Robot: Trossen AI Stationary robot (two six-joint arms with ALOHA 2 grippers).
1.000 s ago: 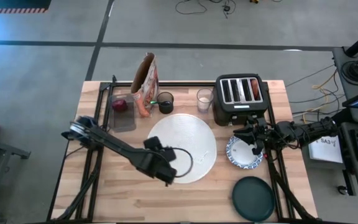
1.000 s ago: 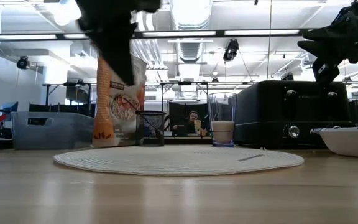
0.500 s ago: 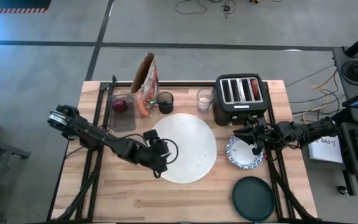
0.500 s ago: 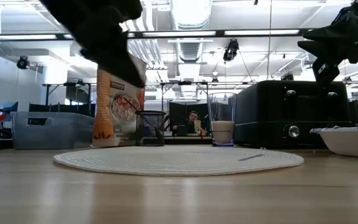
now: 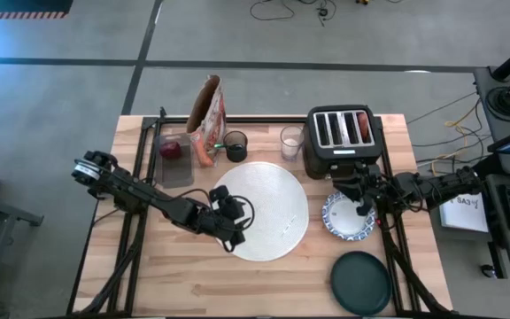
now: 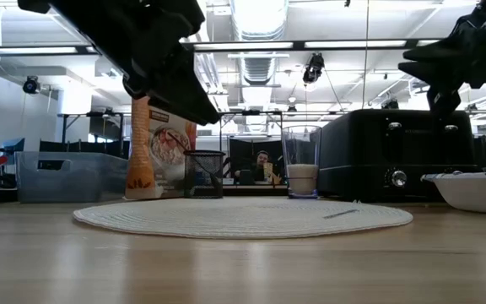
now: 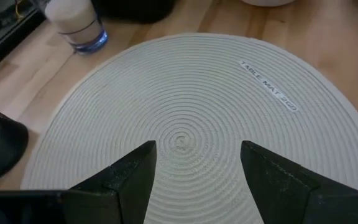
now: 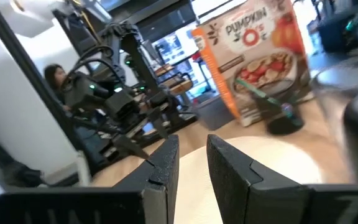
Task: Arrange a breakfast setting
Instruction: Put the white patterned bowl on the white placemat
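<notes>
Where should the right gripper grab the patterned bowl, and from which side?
Pinch the bowl by its rim, coming from above: it sits upright and open beside the mat, thin wall exposed. The right gripper hangs over the rim edge nearest the toaster, so that edge seems likeliest.

White woven mat, blue-and-white patterned bowl, dark green plate, black toaster, red apple, orange cereal box, light wooden desk.
</notes>
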